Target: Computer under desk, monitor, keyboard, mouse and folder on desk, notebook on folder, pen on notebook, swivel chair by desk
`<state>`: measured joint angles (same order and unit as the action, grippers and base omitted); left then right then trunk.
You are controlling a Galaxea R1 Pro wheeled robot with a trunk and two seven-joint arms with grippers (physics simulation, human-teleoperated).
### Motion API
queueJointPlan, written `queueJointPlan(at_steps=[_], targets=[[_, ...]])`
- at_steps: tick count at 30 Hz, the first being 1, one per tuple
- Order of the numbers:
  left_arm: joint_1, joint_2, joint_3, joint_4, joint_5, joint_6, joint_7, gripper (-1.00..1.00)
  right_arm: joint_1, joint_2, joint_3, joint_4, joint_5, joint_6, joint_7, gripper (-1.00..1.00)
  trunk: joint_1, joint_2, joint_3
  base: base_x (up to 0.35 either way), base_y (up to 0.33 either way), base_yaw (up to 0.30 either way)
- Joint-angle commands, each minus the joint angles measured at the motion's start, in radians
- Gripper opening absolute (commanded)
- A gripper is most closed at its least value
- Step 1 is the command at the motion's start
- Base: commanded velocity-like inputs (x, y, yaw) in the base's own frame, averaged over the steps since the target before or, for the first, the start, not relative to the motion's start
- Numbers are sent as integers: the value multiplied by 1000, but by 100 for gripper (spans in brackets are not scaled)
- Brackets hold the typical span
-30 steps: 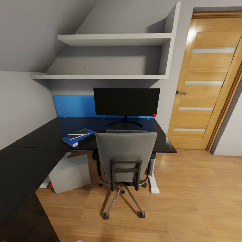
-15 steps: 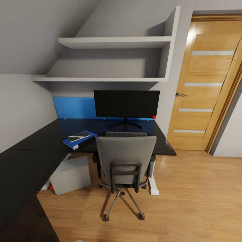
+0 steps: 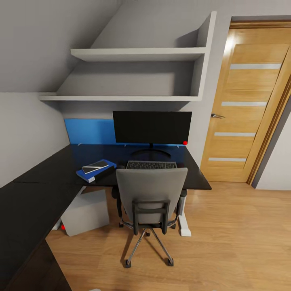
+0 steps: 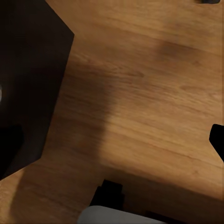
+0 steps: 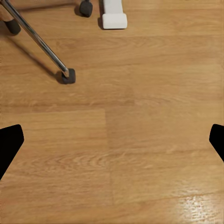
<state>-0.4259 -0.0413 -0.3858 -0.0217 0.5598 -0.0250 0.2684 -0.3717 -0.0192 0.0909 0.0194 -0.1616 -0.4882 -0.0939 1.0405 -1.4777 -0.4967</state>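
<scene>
Head view: swivel chair [image 3: 150, 194] at frame centre, pushed up to the black tabletop [image 3: 48, 178]. Monitor [image 3: 152, 127] upright at tabletop rear; keyboard [image 3: 151, 165] just in front of it. Blue folder [image 3: 93, 171] left of keyboard, dark notebook [image 3: 95, 165] on top. Computer [image 3: 85, 211] on floor under tabletop, lower left. Right end effector [image 5: 112, 140]: tips wide apart over bare floor. Left end effector [image 4: 217, 140]: spread cannot be told.

right fingertips [image 5: 9, 142]: flat black, tapering to blunt points, one at either side edge of the right wrist view
left fingertip [image 4: 217, 140]: flat black, angular, no markings visible
surface finish: matte, no screws or cables discernible
</scene>
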Motion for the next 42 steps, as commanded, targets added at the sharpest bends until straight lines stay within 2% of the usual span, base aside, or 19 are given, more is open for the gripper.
queueJointPlan(at_steps=[1, 42], targets=[[-1, 0, -8, 0, 10, -3, 3, 100, -1, 0, 9, 2, -9, -4, -1, 100, -4, 7, 2, 0, 0, 0], [1, -2, -10, 2, 9, 8, -1, 100, -1, 0, 9, 2, -9, -4, -1, 100, -161, 294, 131, 0, 0, 0]])
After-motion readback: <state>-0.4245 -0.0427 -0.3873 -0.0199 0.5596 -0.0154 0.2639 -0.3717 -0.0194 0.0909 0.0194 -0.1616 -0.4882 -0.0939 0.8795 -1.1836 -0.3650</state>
